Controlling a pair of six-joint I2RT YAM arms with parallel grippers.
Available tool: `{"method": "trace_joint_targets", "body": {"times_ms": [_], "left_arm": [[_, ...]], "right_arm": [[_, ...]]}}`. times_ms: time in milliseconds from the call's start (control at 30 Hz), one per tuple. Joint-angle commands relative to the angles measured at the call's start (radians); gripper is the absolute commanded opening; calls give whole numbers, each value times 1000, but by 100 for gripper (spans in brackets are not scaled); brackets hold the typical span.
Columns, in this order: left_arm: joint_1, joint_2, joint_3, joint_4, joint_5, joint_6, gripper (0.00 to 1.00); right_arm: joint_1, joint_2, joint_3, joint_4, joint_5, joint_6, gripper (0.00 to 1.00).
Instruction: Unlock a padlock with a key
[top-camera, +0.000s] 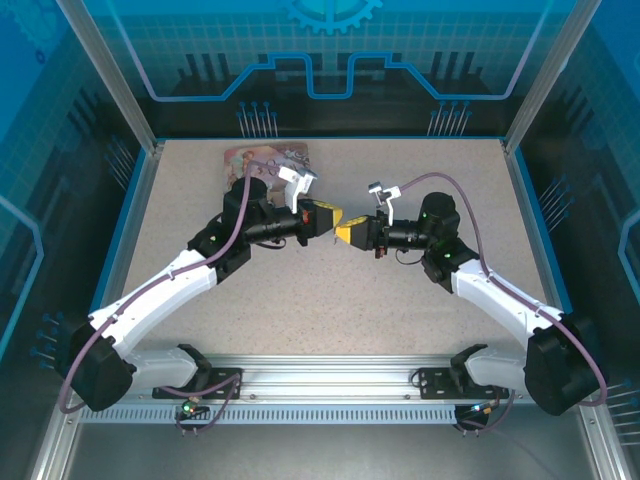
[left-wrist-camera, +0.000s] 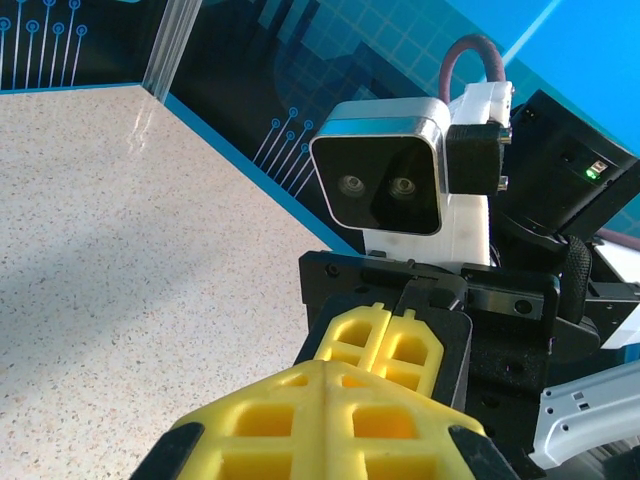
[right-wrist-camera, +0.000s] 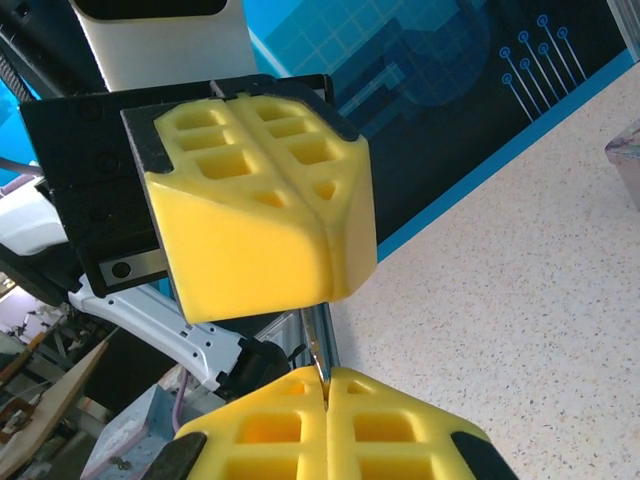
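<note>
My two grippers meet tip to tip above the middle of the table. The right gripper (top-camera: 344, 233) (right-wrist-camera: 327, 388) is shut on the key (right-wrist-camera: 319, 352), a thin metal blade that sticks out from between its yellow pads. The blade runs up to the underside of the left gripper's yellow pads (right-wrist-camera: 260, 230). The left gripper (top-camera: 337, 217) (left-wrist-camera: 332, 368) is shut, its pads pressed together with nothing showing between them. In the left wrist view the right gripper's pads (left-wrist-camera: 400, 335) face me, close in front. The padlock is hidden.
A pink illustrated tin box (top-camera: 265, 160) lies at the back of the speckled table (top-camera: 330, 310), just behind the left arm. Blue panel walls close the table in at the back and on both sides.
</note>
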Motion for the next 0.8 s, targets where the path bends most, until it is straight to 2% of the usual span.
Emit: {"method": "trace_joint_targets", "body": {"times_ms": [0, 100, 133, 167, 267, 333, 367, 433, 533, 600, 767], "left_arm": [[4, -8, -19, 33, 21, -20, 0], [5, -11, -23, 32, 14, -23, 0], [7, -11, -21, 32, 12, -24, 7], [11, -14, -20, 32, 7, -29, 25], [35, -26, -22, 37, -3, -55, 53], [65, -43, -22, 32, -5, -68, 59], [90, -51, -17, 14, -19, -74, 66], [154, -57, 14, -71, -37, -73, 73], [273, -46, 77, -249, -126, -26, 83], [337, -24, 123, -356, -233, 47, 98], [504, 134, 231, -461, -411, 166, 99]], "right_arm": [[0, -4, 25, 4, 12, -15, 0], [0, -9, 31, -39, 19, -42, 0], [1, -12, 33, -61, 17, -57, 0], [1, -14, 37, -87, 23, -72, 0], [-3, -23, 53, -194, 38, -136, 0], [-4, -28, 67, -306, 62, -200, 0], [-5, -32, 69, -354, 80, -226, 0], [-12, -32, 81, -440, 110, -274, 0], [-17, -38, 88, -541, 192, -328, 0], [-19, -41, 93, -605, 257, -355, 0], [-24, -41, 96, -688, 348, -385, 0]]}}
